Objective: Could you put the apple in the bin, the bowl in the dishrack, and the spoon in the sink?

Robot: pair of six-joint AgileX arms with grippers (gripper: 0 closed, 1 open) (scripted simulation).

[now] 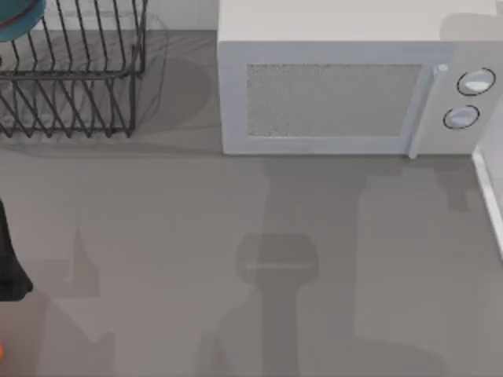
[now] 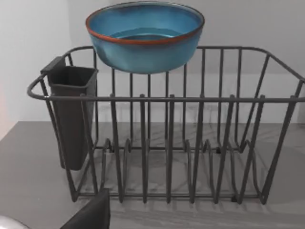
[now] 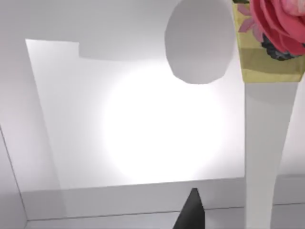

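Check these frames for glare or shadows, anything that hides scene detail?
Top view: soft arm-shaped shadows fall across the grey table before the microwave, and the dishrack casts barred ones; nothing is hidden. Left wrist view: even light, the bowl and rack bars crisp. Right wrist view: a bright white glare spot washes out the pale surface.

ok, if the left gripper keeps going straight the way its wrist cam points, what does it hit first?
Most likely the dishrack: its front wire bars stand squarely across the left wrist view. The bowl sits higher, at the rack's far top edge, so it is probably not first. How far off the rack is cannot be read.
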